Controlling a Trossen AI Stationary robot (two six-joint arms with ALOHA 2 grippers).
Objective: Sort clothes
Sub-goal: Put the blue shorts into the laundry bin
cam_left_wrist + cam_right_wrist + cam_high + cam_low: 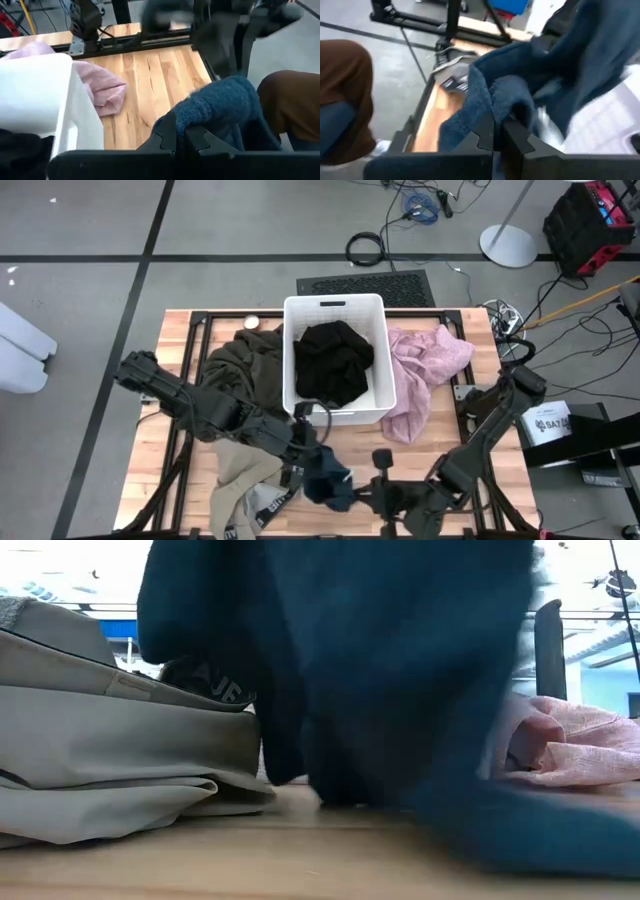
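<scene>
A navy-teal garment (328, 478) hangs bunched between my two grippers near the table's front edge. My left gripper (306, 452) is shut on its left side and my right gripper (360, 488) is shut on its right side. A black garment (333, 360) lies in the white bin (380, 395). The dark olive garment (245, 360) lies left of the bin and the pale pink one (425, 375) lies right of it. The beige garment (250, 490) with a lettered waistband lies at the front left. My left gripper pinches a bunched fold of the navy-teal garment (200, 112) between its two fingers, slanting down from the table's left. The cloth rises out of the fingers in several layers. My right gripper pinches another bunched fold of it (507, 97) between its fingers (517, 137), coming from the table's right. The garment hangs below, and its lower end (500, 830) lies on the table.
The bin stands at the table's far middle, just behind my left gripper. Bare wood (420, 455) shows at the front right. The beige garment (100, 760) is heaped close to the hanging cloth on its left. A person's brown-clad leg (292, 105) stands past the table's front edge.
</scene>
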